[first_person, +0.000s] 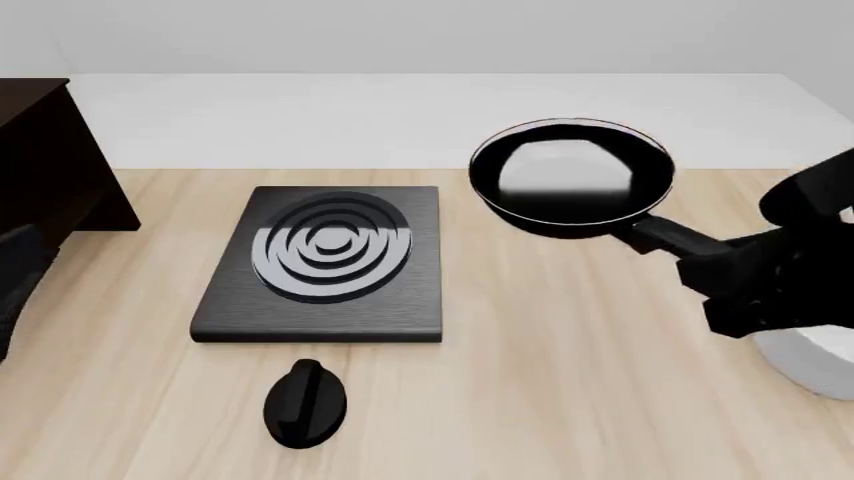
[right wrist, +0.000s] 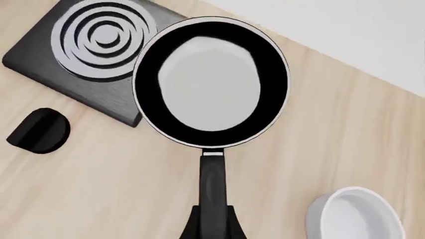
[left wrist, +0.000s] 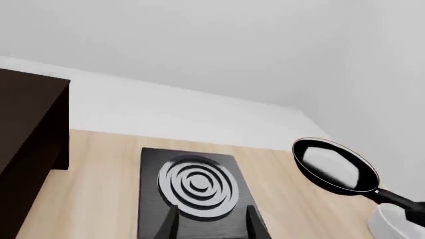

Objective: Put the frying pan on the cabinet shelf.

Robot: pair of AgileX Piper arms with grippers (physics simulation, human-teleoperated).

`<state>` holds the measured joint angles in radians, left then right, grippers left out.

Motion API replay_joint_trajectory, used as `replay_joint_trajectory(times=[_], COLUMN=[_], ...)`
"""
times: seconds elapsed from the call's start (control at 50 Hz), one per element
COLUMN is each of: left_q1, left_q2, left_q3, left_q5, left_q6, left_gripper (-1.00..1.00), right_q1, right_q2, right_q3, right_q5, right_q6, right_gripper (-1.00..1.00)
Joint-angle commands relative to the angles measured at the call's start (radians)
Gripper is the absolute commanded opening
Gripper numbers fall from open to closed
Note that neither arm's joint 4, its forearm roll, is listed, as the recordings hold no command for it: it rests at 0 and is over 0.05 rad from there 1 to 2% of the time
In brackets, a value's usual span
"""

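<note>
The frying pan (first_person: 571, 175) hangs in the air right of the burner plate, its glossy inside facing up. My right gripper (first_person: 707, 268) is shut on the end of its long black handle (right wrist: 212, 184); the right wrist view shows the pan (right wrist: 211, 82) straight ahead of the fingers. The cabinet shelf (first_person: 34, 110) belongs to the dark brown cabinet at the table's far left, well away from the pan. My left gripper (left wrist: 211, 226) is open to the left of the burner plate, with nothing between its fingers. In the left wrist view the pan (left wrist: 332, 164) and the cabinet (left wrist: 27, 129) sit on opposite sides.
A flat black square burner plate (first_person: 327, 260) with a silver coil lies at mid-table. In front of it rests a black knob (first_person: 307, 400). A white bowl (first_person: 817, 362) stands at the right edge, under my right arm.
</note>
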<state>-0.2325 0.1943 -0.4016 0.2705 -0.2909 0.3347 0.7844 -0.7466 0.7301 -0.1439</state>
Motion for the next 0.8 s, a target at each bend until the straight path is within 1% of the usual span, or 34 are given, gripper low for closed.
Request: replay_joint_trajectory(times=[0.02,0.04,0.06,0.08,0.1,0.12,0.14,0.16,0.18,0.2,0.22,0.26,0.32,0.36,0.4,0.42,0.44,0.46,0.5,0.52,0.58,0.6,0.62,0.68,0.72,0.76,0.78,0.8], left_q1=[-0.054,-0.059,-0.065,-0.037,-0.056,-0.081,-0.086,-0.097,-0.098,-0.097,-0.116,-0.143,-0.140,-0.158,-0.179,-0.181,-0.199,-0.194,-0.197,-0.198,-0.191,-0.190,-0.192,-0.222,-0.241,-0.217,-0.194,-0.184], left_q2=[0.135,0.147,0.163,0.179,0.222,0.230,0.233,0.250,0.260,0.273,0.273,0.293,0.303,0.306,0.316,0.321,0.338,0.342,0.349,0.359,0.368,0.371,0.376,0.369,0.338,0.331,0.339,0.339], left_q3=[-0.070,-0.078,-0.081,-0.074,-0.071,-0.085,-0.084,-0.080,-0.074,-0.068,-0.079,-0.080,-0.083,-0.076,-0.061,-0.061,-0.058,-0.066,-0.063,-0.069,-0.085,-0.083,-0.074,-0.081,-0.023,-0.024,-0.027,-0.029], left_q5=[-0.065,-0.068,-0.076,-0.077,-0.094,-0.103,-0.107,-0.117,-0.131,-0.136,-0.141,-0.145,-0.153,-0.171,-0.191,-0.193,-0.205,-0.202,-0.218,-0.222,-0.220,-0.228,-0.237,-0.240,-0.300,-0.293,-0.289,-0.287], left_q6=[-0.106,-0.107,-0.127,-0.162,-0.194,-0.192,-0.203,-0.256,-0.288,-0.316,-0.306,-0.318,-0.333,-0.371,-0.426,-0.431,-0.452,-0.451,-0.478,-0.489,-0.465,-0.472,-0.492,-0.508,-0.665,-0.684,-0.660,-0.655], left_gripper=[1.00,1.00,1.00,1.00,1.00,1.00,1.00,1.00,1.00,1.00,1.00,1.00,1.00,1.00,1.00,1.00,1.00,1.00,1.00,1.00,1.00,1.00,1.00,1.00,1.00,1.00,1.00,1.00], right_q1=[0.059,0.063,0.075,0.081,0.094,0.100,0.102,0.112,0.119,0.127,0.137,0.148,0.167,0.178,0.189,0.193,0.204,0.210,0.225,0.248,0.269,0.282,0.285,0.308,0.326,0.338,0.345,0.347], right_q2=[0.103,0.111,0.122,0.128,0.141,0.152,0.155,0.164,0.171,0.172,0.175,0.186,0.208,0.222,0.236,0.237,0.250,0.258,0.272,0.291,0.310,0.312,0.320,0.337,0.357,0.371,0.379,0.379], right_q3=[-0.163,-0.171,-0.185,-0.193,-0.206,-0.219,-0.222,-0.240,-0.246,-0.244,-0.244,-0.255,-0.265,-0.275,-0.285,-0.286,-0.290,-0.295,-0.298,-0.298,-0.325,-0.335,-0.343,-0.365,-0.381,-0.391,-0.399,-0.402], right_q5=[-0.051,-0.053,-0.056,-0.058,-0.064,-0.070,-0.072,-0.077,-0.080,-0.085,-0.096,-0.105,-0.126,-0.139,-0.156,-0.160,-0.172,-0.180,-0.192,-0.208,-0.216,-0.227,-0.230,-0.241,-0.253,-0.260,-0.261,-0.261], right_q6=[-0.001,0.001,0.003,0.005,0.005,-0.003,-0.007,0.009,0.012,-0.006,-0.032,-0.019,-0.019,-0.008,-0.008,-0.006,-0.002,0.004,-0.007,-0.035,-0.020,-0.034,-0.030,-0.013,-0.007,-0.008,-0.005,-0.006], right_gripper=[-1.00,-1.00,-1.00,-1.00,-1.00,-1.00,-1.00,-1.00,-1.00,-1.00,-1.00,-1.00,-1.00,-1.00,-1.00,-1.00,-1.00,-1.00,-1.00,-1.00,-1.00,-1.00,-1.00,-1.00,-1.00,-1.00,-1.00,-1.00])
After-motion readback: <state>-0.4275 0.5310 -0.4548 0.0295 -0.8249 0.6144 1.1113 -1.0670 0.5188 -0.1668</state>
